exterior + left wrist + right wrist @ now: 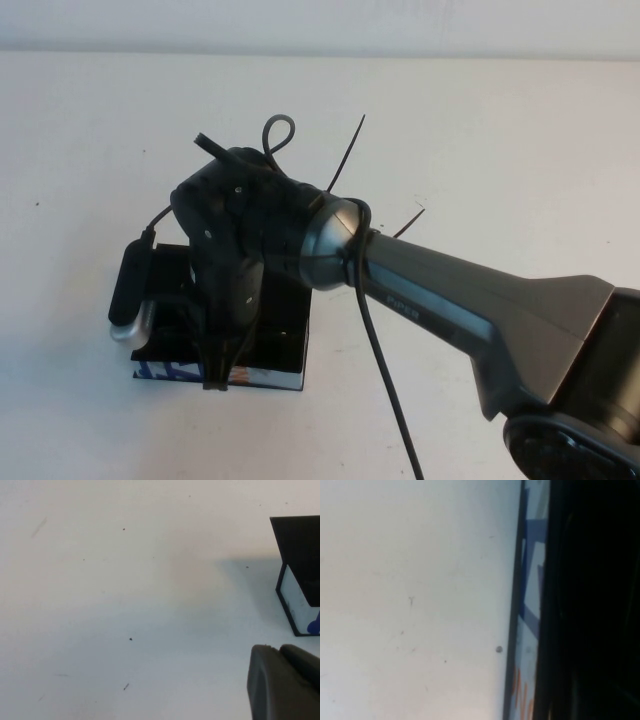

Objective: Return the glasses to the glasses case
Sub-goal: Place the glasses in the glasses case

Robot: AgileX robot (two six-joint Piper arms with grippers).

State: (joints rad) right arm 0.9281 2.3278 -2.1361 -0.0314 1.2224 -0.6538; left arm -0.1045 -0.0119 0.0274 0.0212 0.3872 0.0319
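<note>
The glasses case lies open on the white table at left of centre, its blue, white and orange patterned side facing me. My right gripper points straight down at the case's front edge, with its wrist over the case. The right wrist view shows the patterned side beside a dark area. The glasses are hidden; I cannot make them out under the right gripper. My left gripper shows only in the left wrist view, shut and empty, well up over bare table beside the case.
The right arm crosses the table from the front right, with a black cable hanging from it. The wrist camera sticks out over the case's left end. The table's far edge meets a pale wall.
</note>
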